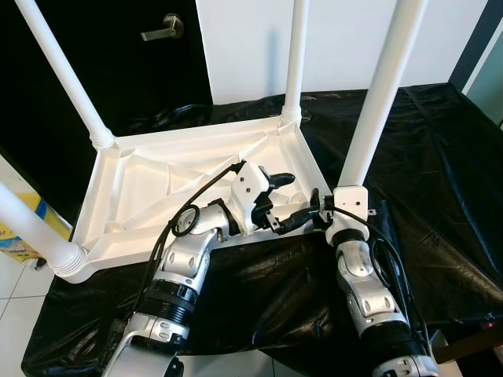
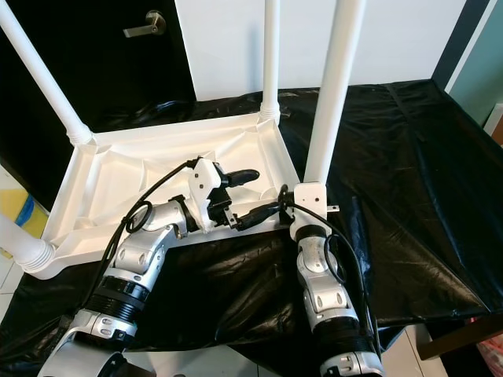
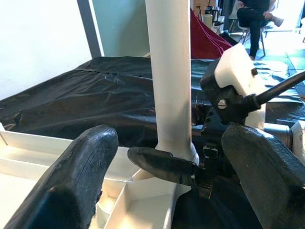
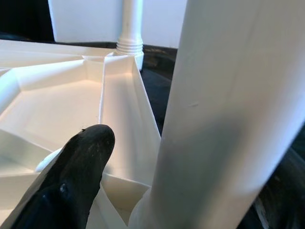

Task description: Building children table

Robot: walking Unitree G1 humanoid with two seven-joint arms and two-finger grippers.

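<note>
Four white legs stood upward from the inverted white tabletop (image 1: pixel 149 184), which lay on the black-covered desk (image 1: pixel 440 196). Right tool (image 1: pixel 313 210) was open at the base of the near-right leg (image 1: pixel 383 86). Left tool (image 1: pixel 275 200) hung open just beside that corner, inside the tabletop's rim.

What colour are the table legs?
White, like the upside-down table top. The near leg shows best in the left eye view.
</note>
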